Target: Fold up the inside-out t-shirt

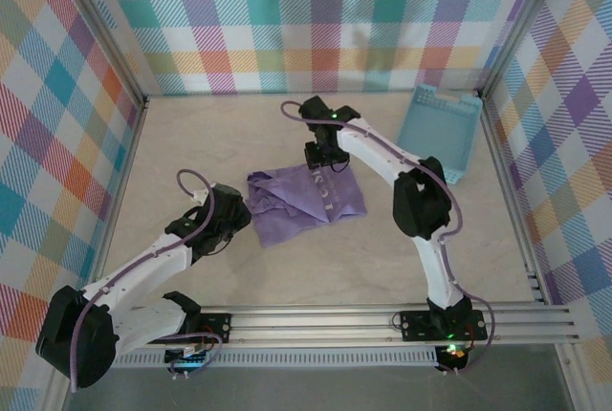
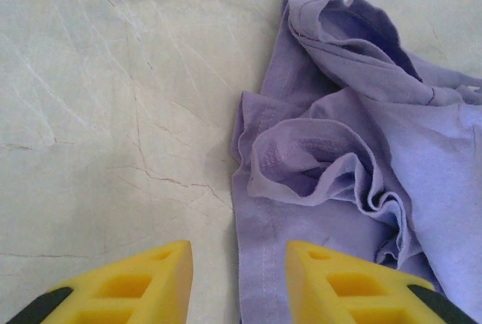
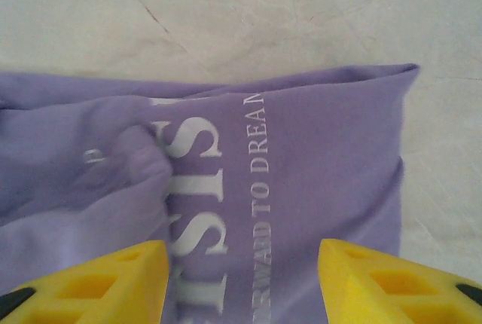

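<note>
T-shirt: Your soft lavender-purple fabric t-shirt [image 1: 306,205] lies crumpled mid-table on the pale, crack-veined tabletop [image 1: 191,143], between the two arms.
Left gripper [image 2: 238,255]: Released. Its yellow fingers stand apart at the shirt's left edge, the stitched hem runs up between them, and nothing is pinched.
Right gripper [image 3: 242,245]: Released too. You see its yellow fingers spread wide above the fabric at the shirt's far side, clamping nothing.
What the left wrist gives you: Ruffled folds bunched along the shirt's edge, with bare tabletop to their left.
What the right wrist gives you: Large white printed lettering [image 3: 199,181] running across the cloth. "TO DREAM" reads clearly, and a soft fold covers part of the bigger letters.
What the top view gives you: A light blue slotted plastic basket [image 1: 442,129] at the far right corner, well apart from the shirt, and pastel plaid walls [image 1: 306,19] around the table.
In your way: From above, the right arm's black wrist hides the shirt's far edge.
</note>
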Action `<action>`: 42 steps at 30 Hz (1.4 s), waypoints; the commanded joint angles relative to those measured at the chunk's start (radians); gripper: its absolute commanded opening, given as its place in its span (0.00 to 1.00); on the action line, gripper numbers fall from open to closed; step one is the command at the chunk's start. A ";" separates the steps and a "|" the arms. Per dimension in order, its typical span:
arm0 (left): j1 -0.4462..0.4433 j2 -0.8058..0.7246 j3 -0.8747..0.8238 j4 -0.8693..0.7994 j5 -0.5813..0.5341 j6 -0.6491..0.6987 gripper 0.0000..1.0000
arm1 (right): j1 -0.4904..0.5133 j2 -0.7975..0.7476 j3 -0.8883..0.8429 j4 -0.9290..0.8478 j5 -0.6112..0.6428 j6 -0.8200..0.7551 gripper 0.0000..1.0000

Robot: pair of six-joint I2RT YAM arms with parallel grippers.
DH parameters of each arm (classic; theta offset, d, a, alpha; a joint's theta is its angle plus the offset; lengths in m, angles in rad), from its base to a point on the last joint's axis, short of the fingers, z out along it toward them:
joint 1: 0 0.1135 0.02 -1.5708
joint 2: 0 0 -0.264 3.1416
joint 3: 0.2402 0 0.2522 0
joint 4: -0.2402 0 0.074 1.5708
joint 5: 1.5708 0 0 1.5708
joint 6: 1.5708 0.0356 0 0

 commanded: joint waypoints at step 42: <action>0.156 -0.097 -0.033 -0.135 0.012 0.045 0.46 | 0.437 -0.282 -0.474 0.288 -0.396 -0.100 0.33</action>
